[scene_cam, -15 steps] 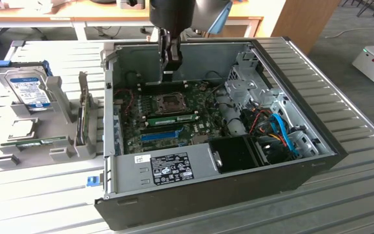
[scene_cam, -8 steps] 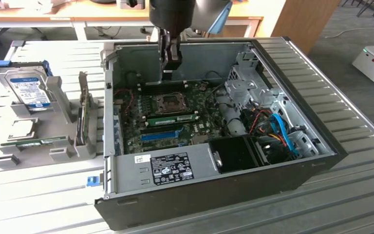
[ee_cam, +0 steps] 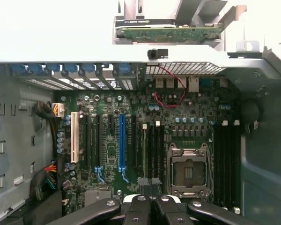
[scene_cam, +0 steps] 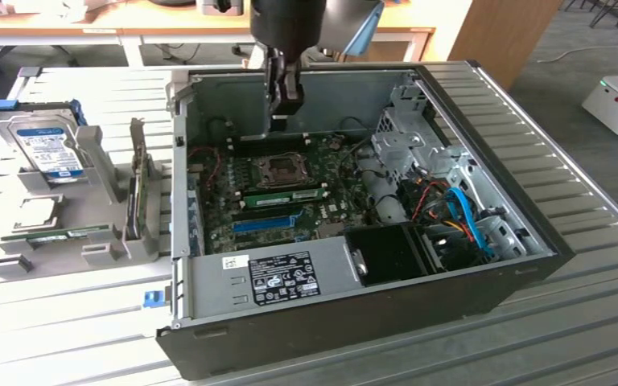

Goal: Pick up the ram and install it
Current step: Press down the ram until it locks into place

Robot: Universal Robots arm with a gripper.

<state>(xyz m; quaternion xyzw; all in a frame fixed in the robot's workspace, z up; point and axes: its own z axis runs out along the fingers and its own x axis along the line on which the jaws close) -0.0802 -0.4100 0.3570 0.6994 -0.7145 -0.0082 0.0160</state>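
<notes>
Nearest in the exterior view is the front wall of the open computer case (scene_cam: pixel 320 338), lying on its side on the slatted desk (scene_cam: pixel 566 338). Bare desk runs along this side and to the exterior view's right. Just behind that wall sit a labelled metal box (scene_cam: pixel 277 277) and a black fan housing (scene_cam: pixel 395 253), which close in the near side of the motherboard (scene_cam: pixel 277 189). Cables (scene_cam: pixel 465 221) and a drive cage (scene_cam: pixel 405 137) crowd the exterior view's right.

The ram (scene_cam: pixel 287 196) stands on edge in a motherboard slot, between the blue slot strip (scene_cam: pixel 263 223) and the processor socket (scene_cam: pixel 284 169). Its long axis runs from the exterior view's left to its right, parallel to the blue strip. The space above it is open.

Beyond it, the arm (scene_cam: pixel 286 24) hangs straight down into the case. The gripper (scene_cam: pixel 284 121) points at the board over its far part, above the ram and not touching it. In the wrist view the gripper (ee_cam: pixel 150 185) has its fingers pressed together and holds nothing.

Outside the case, to the exterior view's left, a grey rack (scene_cam: pixel 94 241) holds a hard drive (scene_cam: pixel 49 149), an upright card (scene_cam: pixel 138 181) and a second green stick (scene_cam: pixel 67 236).
</notes>
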